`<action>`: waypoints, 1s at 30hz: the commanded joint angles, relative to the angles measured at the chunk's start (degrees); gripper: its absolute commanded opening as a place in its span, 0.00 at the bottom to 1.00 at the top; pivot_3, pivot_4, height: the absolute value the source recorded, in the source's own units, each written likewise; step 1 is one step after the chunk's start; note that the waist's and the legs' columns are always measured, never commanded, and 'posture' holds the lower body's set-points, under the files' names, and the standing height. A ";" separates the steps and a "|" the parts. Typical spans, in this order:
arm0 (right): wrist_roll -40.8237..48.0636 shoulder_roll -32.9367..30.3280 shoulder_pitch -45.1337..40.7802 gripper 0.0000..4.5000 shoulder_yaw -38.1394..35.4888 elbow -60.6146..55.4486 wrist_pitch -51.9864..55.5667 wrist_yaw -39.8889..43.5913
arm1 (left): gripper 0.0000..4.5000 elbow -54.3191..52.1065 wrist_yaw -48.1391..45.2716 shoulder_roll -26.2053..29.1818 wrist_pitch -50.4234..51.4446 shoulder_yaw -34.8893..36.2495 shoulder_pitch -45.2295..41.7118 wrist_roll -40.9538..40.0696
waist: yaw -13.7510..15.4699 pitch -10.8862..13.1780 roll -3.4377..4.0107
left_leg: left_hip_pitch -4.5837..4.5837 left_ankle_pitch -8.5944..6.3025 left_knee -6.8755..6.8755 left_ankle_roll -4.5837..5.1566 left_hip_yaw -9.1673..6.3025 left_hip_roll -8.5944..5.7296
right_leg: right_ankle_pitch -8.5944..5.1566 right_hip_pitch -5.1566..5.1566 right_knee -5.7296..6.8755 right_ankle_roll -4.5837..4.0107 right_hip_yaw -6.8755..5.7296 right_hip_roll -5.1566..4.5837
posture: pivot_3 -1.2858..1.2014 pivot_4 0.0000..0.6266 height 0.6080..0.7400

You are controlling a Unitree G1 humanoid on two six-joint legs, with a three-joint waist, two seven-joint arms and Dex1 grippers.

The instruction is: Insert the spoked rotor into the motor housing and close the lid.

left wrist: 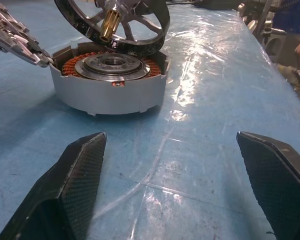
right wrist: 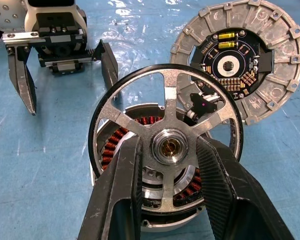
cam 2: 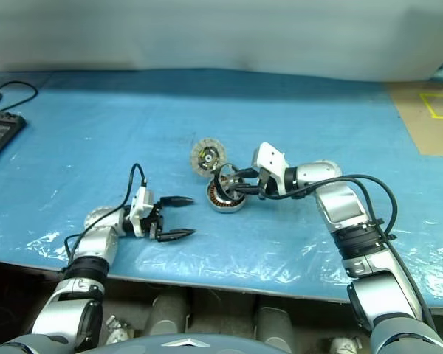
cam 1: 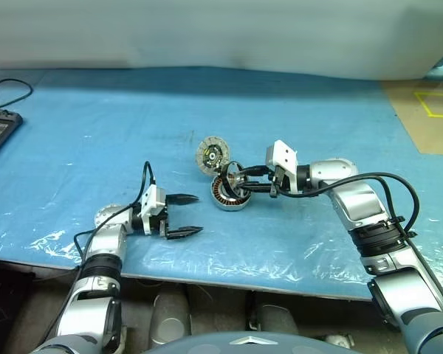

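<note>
While the spoked rotor (right wrist: 166, 150) is held tilted just above the motor housing (left wrist: 108, 85), the right gripper (right wrist: 166, 165) fingers clamp its hub. The housing rests on the blue table (cam 1: 96, 133), windings exposed. The lid (right wrist: 240, 60) stands open at the housing's edge. The left gripper (cam 1: 183, 215) rests nearby, fingers spread apart, empty.

The left gripper (cam 1: 193, 214) sits in the lower middle of the frame with its two black fingers spread wide apart — nothing between them. The right gripper (right wrist: 167, 150), at the centre, pinches the spoked rotor (right wrist: 166, 112).
</note>
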 commanded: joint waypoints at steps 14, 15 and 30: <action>-1.61 -0.64 -0.15 0.31 1.59 0.76 -2.30 0.15 | 0.98 -5.19 4.87 4.17 2.58 -6.37 1.65 -6.33 | -0.91 0.00 0.00 | 0.01 0.05 0.01 -0.10 0.05 -0.09 | 0.00 0.01 -0.03 0.00 0.02 0.01 | 0.52 0.24 1.00; -1.68 -0.61 -0.20 0.31 1.57 0.85 -2.45 0.08 | 0.98 -5.23 5.00 4.30 2.59 -6.57 1.68 -6.54 | -0.92 0.00 0.00 | 0.01 0.05 0.02 -0.11 0.05 -0.09 | 0.00 0.02 -0.03 0.00 0.03 0.01 | 0.52 0.24 1.00; -1.26 -0.83 -0.92 0.31 1.27 -0.71 -2.06 0.40 | 0.98 -6.55 6.72 6.40 2.75 -8.15 2.92 -8.79 | -0.96 0.00 0.00 | 0.01 0.06 0.05 -0.11 0.05 -0.09 | 0.00 0.02 -0.01 0.00 0.03 0.01 | 0.52 0.24 1.00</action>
